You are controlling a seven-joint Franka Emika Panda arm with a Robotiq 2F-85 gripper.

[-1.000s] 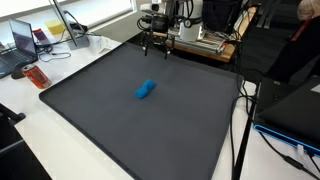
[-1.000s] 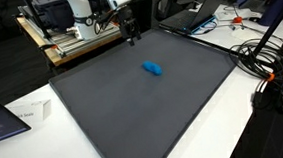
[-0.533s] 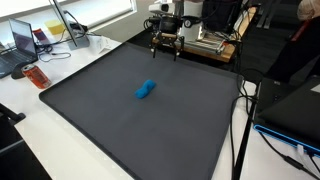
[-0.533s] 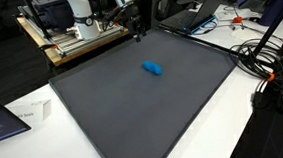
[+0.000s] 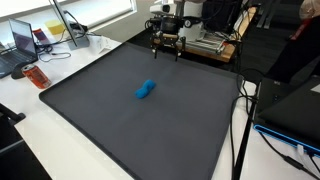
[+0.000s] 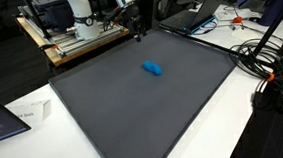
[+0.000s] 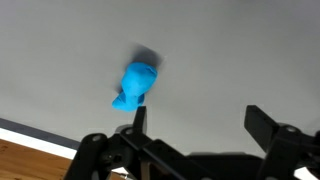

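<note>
- A large dark grey flat mat (image 5: 110, 125) is laid over a white table (image 5: 50, 135) (black cables (image 6: 266, 65) are strewn alongside).
- The black two-fingered gripper (image 5: 167, 48) is held spread wide and empty above the mat's far edge.
- A small blue rounded object (image 5: 146, 90) is left mid-mat, well apart from the gripper, with bare mat between.

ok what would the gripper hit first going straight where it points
Likely bare dark grey mat right below the gripper; the small blue object lies off that line, though depth is unclear.

Even indoor light, soft shadows, wrist view blurry.
</note>
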